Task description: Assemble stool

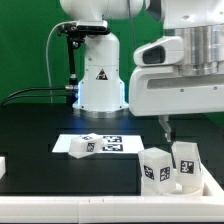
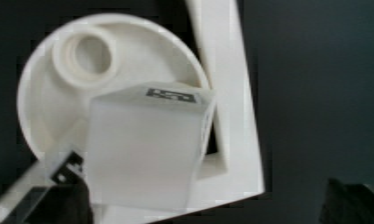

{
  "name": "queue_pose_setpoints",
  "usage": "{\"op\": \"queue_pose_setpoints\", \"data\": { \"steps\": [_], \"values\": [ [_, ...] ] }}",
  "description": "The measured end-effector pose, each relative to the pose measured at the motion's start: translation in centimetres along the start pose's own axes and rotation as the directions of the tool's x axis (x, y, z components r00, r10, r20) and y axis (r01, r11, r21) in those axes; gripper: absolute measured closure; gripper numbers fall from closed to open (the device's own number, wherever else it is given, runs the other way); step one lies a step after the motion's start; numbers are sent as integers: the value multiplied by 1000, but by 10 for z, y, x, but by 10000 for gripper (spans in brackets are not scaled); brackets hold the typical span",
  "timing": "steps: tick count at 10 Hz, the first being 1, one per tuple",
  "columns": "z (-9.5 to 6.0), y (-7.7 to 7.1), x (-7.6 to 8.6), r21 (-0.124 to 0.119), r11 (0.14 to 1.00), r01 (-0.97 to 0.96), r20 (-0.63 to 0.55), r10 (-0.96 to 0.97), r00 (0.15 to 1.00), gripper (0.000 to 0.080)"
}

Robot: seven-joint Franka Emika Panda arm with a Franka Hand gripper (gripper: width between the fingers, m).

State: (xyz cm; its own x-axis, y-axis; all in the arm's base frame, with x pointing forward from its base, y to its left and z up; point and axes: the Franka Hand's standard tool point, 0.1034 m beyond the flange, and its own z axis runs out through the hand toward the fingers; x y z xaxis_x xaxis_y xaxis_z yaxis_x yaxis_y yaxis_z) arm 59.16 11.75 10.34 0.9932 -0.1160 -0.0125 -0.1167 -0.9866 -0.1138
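Shows the gripper spread wide and clasping nothing, hanging over the near part of the black matte table, toward the exterior view's right. Sets it directly over two stool legs standing close together: the left standing leg and the right standing leg.

From the wrist, frames one standing leg next to a dark finger. Cannot tell whether the finger touches the leg, nor which of the pair it is.

Behind that leg, shows the seat as a round white disc with a raised rim and one round socket near its edge. Has the seat lying flat and pressed against a straight white bar. Cannot make the seat out for certain in the exterior view.

Presents all stool parts as smooth white plastic. Gives the legs as short, chunky, flat-faced blocks with slanted tops, each bearing black-and-white square tags.

Farther back and toward the exterior view's left, shows a lying leg tipped on its side. Rests it on the end of the marker board, a thin flat white strip of printed tags.

Beyond the board, shows the arm's glossy white base, with black cables trailing off toward the exterior view's left.
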Motion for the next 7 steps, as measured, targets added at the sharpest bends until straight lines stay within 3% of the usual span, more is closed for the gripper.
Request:
{"op": "queue_pose_setpoints", "data": {
  "steps": [3, 4, 5, 7],
  "values": [
    [0, 3, 0, -13, 969, 247, 5, -247, 969, 150],
    [0, 0, 1, -32, 898, 439, 16, -439, 899, 150],
    [0, -3, 0, -36, 805, 592, 32, -591, 806, 150],
    [1, -1, 0, -38, 711, 702, 44, -701, 712, 150]
  ]
}}
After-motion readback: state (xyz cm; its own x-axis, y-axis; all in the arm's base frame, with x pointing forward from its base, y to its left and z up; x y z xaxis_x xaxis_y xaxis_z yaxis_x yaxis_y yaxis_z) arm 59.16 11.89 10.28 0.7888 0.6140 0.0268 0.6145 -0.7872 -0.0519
